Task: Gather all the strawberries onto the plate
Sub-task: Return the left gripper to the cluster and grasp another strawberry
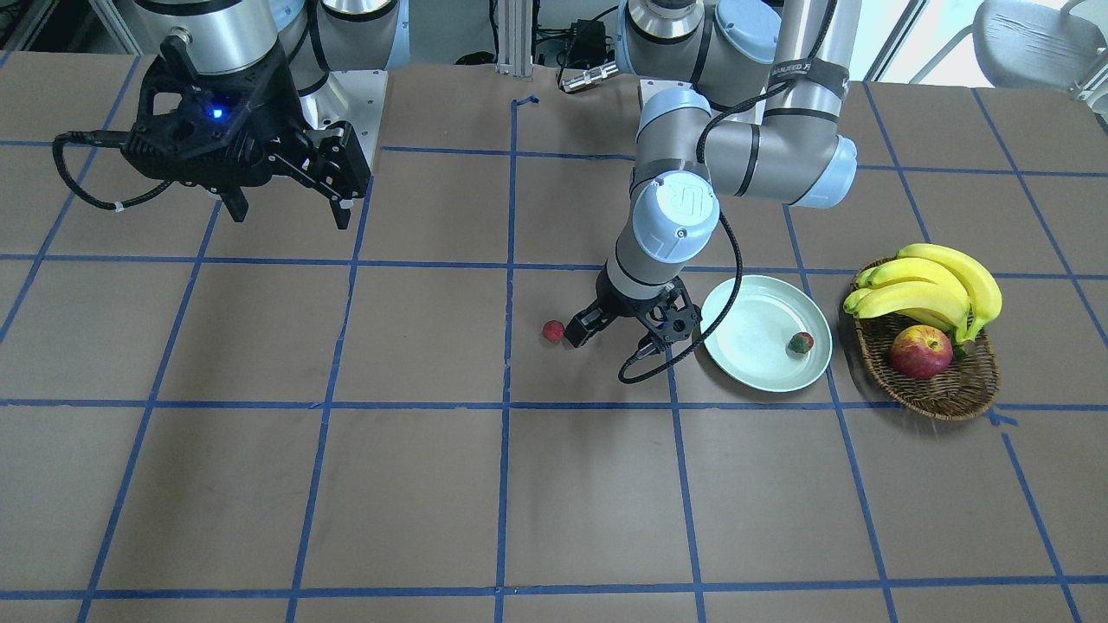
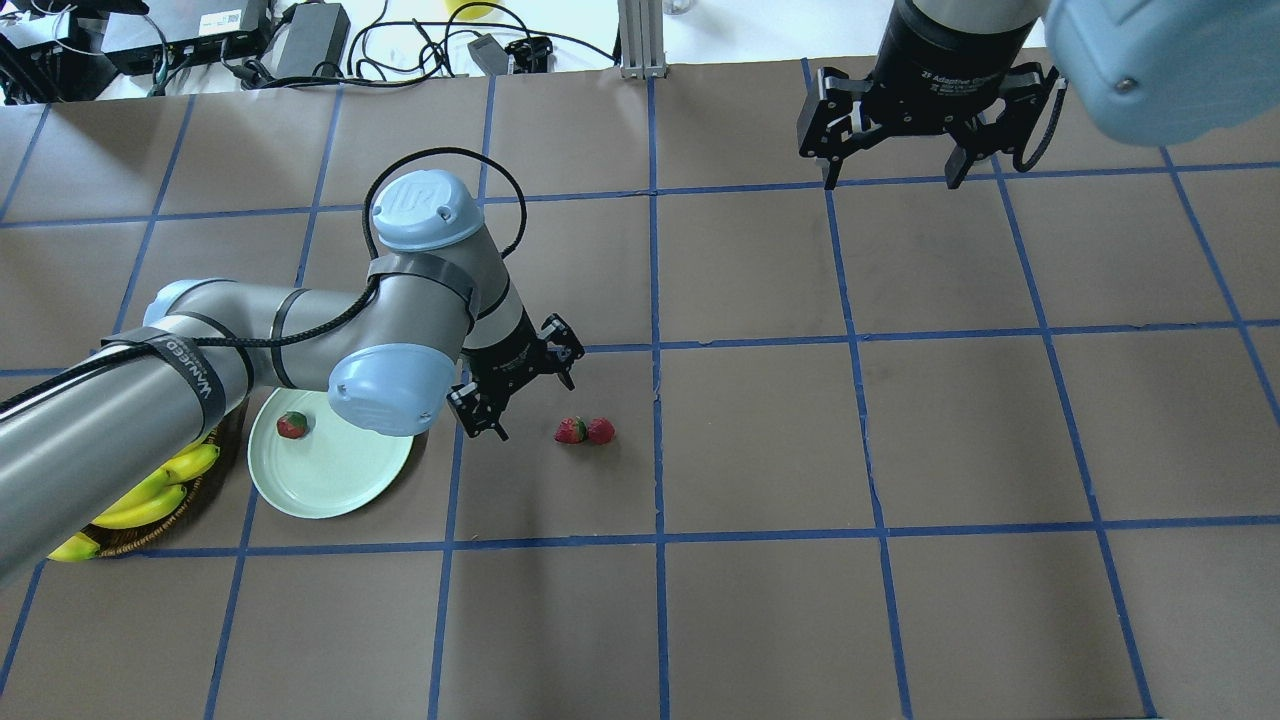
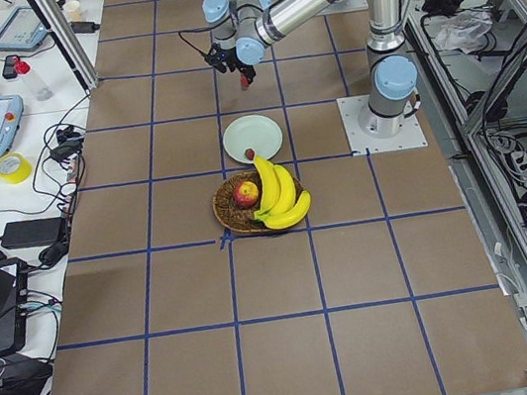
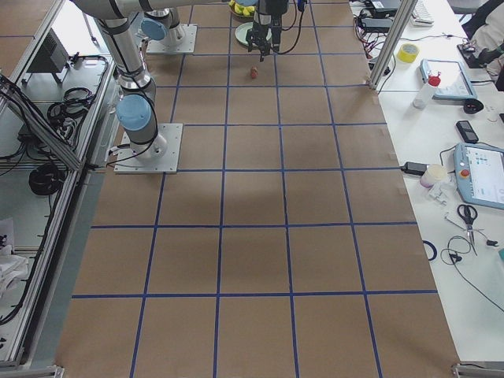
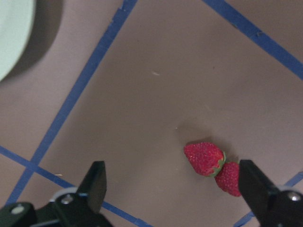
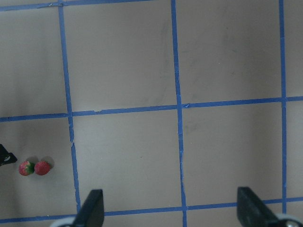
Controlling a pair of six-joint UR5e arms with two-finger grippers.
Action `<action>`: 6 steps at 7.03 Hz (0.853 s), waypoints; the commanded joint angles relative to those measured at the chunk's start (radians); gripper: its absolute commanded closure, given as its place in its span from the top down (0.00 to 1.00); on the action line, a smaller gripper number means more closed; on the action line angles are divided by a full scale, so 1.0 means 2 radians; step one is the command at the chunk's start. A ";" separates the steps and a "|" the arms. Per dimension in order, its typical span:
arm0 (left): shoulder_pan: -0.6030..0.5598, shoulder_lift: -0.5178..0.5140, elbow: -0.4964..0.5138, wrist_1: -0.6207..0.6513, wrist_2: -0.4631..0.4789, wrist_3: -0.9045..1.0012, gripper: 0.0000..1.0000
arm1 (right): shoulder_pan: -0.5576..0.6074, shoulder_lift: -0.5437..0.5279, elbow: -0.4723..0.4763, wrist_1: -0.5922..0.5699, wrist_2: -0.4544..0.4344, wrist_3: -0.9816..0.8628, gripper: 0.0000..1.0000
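Left gripper (image 2: 535, 408) hovers wide open and empty just beside two touching strawberries (image 5: 204, 159) lying midway between the tabletop's near and far edges; a third strawberry (image 2: 291, 425) sits in the plate (image 2: 330, 490), toward the left edge. Soft, light and easily bruised, each berry likely wants a gentle pinch across its widest part, taken singly. Right gripper (image 2: 889, 183) hangs open, empty.

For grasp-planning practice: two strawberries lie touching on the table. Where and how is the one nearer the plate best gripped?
Grip the nearer strawberry across its red body's widest part, coming from above. Its cap end touches the other strawberry, so the open left tool should probably close on its free flanks.
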 commanded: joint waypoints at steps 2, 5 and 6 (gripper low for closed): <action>-0.001 -0.034 0.000 0.006 -0.029 -0.062 1.00 | 0.000 0.000 0.000 0.000 0.000 0.000 1.00; -0.001 -0.048 0.001 0.011 -0.032 -0.067 0.90 | 0.000 0.000 -0.001 0.000 0.000 0.000 1.00; -0.001 -0.052 0.000 0.019 -0.033 -0.067 0.89 | 0.000 0.000 -0.001 0.000 0.000 0.000 1.00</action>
